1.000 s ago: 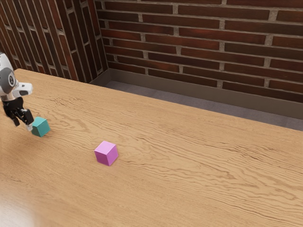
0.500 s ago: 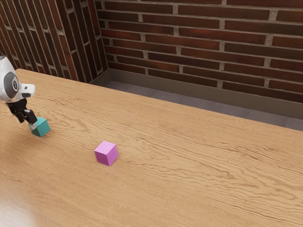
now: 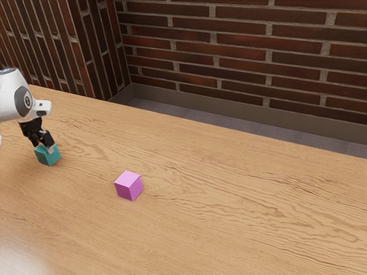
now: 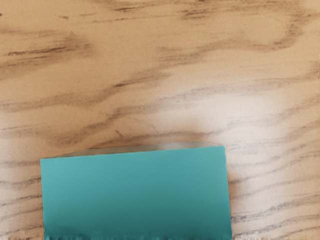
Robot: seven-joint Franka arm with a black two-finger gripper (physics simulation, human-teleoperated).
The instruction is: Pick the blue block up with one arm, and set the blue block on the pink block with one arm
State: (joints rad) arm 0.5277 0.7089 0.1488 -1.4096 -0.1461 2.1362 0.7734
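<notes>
My tool (image 3: pixel 46 147) is low over the blue block (image 3: pixel 46 157), which looks teal, near the exterior view's left edge. The tool reaches down to the block's top, but I cannot tell whether it is apart or clamped on the block. The block seems to rest on the wooden tabletop (image 3: pixel 229 200). From my wrist it lies directly under the hand (image 4: pixel 135 195). The pink block (image 3: pixel 128 185) stands on the tabletop well apart, to the blue block's right in the exterior view. A brick wall (image 3: pixel 258 46) lies behind.
</notes>
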